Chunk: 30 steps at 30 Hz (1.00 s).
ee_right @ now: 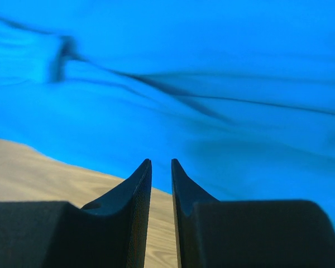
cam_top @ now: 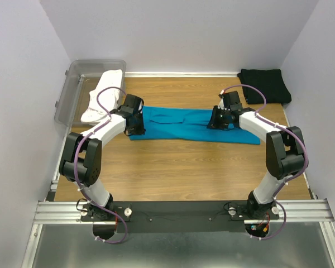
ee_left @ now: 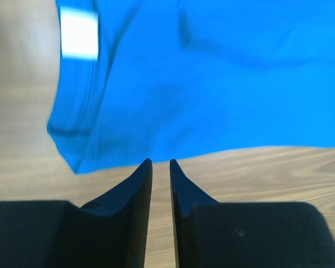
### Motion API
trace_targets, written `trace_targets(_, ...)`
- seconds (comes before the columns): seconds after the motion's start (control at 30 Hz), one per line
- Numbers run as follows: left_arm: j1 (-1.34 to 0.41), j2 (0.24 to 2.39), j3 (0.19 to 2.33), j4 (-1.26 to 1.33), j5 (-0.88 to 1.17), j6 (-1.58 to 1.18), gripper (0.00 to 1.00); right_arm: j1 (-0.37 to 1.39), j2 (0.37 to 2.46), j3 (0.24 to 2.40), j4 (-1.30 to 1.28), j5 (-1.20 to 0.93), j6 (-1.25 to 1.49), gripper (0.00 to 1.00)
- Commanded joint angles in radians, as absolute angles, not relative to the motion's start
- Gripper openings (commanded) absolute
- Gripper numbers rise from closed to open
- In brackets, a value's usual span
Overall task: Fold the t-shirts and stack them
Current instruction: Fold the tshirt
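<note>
A bright teal-blue t-shirt lies as a long folded strip across the middle of the wooden table. My left gripper hangs at its left end. In the left wrist view the left gripper is open by a narrow gap, empty, with its tips just short of the teal t-shirt's near edge. My right gripper is over the strip's right part. The right gripper is also narrowly open and empty, at the teal t-shirt's edge. A black t-shirt lies folded at the back right. A white t-shirt lies in the tub.
A clear grey plastic tub stands at the back left corner, against the left wall. Walls close the table in on the left, back and right. Bare wood lies between the teal strip and the arm bases.
</note>
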<state>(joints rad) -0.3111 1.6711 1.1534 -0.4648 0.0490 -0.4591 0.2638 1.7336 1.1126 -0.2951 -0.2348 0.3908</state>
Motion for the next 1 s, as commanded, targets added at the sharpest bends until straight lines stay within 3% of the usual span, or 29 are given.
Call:
trace_targets(0.0,-0.328,1.646,1.088,-0.456,0.008,-0.482,0.26,0.247,1.733,1.115,-0.345,-0.083,0.359,0.28)
trace_targets(0.4,-0.342,1.562,1.045,-0.456,-0.026,-0.489,0.26,0.181,1.882,1.233,-0.351,0.037,0.345,0.27)
trace_targets(0.63,-0.342,1.548,1.017,-0.443,-0.022,-0.492,0.26,0.045,1.905,1.304,-0.350,0.081,0.379,0.27)
trace_targets(0.83,-0.342,1.552,1.026,-0.433,-0.015,-0.492,0.27,-0.118,1.908,1.316,-0.345,-0.081,0.459,0.28)
trace_targets(0.97,-0.342,1.562,1.042,-0.402,-0.038,-0.503,0.27,-0.144,1.798,1.254,-0.295,-0.155,0.460,0.28)
